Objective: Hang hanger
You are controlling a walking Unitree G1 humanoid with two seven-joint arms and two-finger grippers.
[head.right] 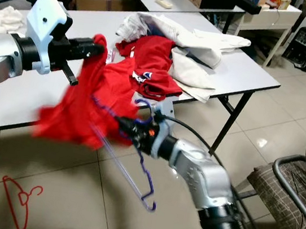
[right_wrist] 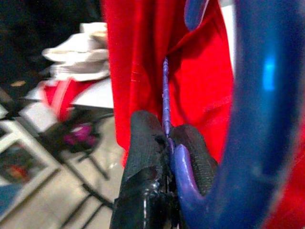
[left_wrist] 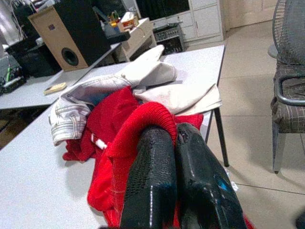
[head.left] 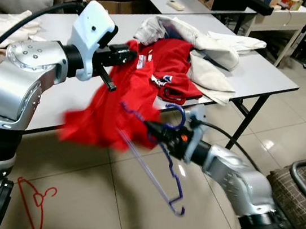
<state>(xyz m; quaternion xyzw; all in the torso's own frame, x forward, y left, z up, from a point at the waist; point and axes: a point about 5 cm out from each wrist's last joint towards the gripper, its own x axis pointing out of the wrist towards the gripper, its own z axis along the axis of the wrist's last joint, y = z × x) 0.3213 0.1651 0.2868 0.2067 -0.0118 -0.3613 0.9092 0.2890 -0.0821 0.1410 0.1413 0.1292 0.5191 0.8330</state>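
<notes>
A: Step?
B: Getting hanger (head.left: 159, 149) into shirt (head.left: 114, 109). Left gripper (head.left: 128, 54) clenched on shirt's edge, holding it up off table (head.left: 261, 73). Right gripper (head.left: 159, 132) clamped on hanger near its hook, beside shirt.
A: Next?
B: Probably thread hanger's arm through the opening.

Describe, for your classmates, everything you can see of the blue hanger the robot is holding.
The blue hanger is thin and glossy, plastic by its look, with a curved hook on top. It hangs tilted over the tiled floor beside the table, its lower end well above the floor. The right gripper is shut on it just below the hook. One arm reaches into the red garment, which the left gripper holds up.
</notes>
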